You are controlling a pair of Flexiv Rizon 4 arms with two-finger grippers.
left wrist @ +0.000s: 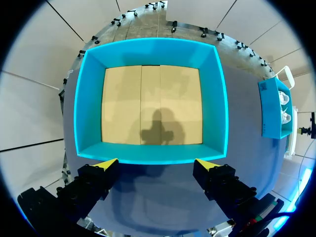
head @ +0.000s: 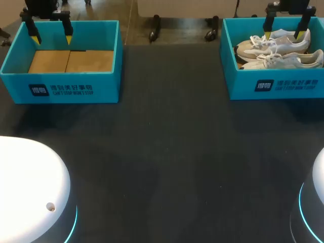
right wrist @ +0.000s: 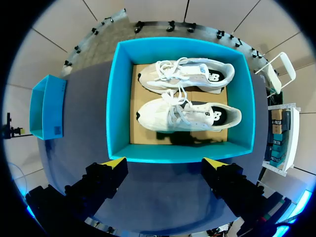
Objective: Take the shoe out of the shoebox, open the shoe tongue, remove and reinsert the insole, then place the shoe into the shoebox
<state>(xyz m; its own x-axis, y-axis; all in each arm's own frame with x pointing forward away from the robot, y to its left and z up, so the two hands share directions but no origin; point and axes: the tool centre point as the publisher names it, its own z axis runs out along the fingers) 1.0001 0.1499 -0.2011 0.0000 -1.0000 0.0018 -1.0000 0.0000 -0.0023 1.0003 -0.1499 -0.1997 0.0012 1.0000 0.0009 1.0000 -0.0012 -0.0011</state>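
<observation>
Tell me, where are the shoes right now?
In the head view, both shoes lie side by side in the right box, at the table's far right corner, just below the open right gripper.

Our left shoebox (head: 109,86) and right shoebox (head: 238,87) are turquoise, with tan floors and dark-blue labels printed in white. The far shoe (head: 276,44) and near shoe (head: 288,61) are off-white with dark linings. The bench (head: 167,152) is charcoal. Our left end effector (head: 51,39) and right end effector (head: 286,34) are black with yellow tips.

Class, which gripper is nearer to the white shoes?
Right. The right gripper hangs above the white shoes in their shoebox; the left gripper hangs above the other box.
</observation>
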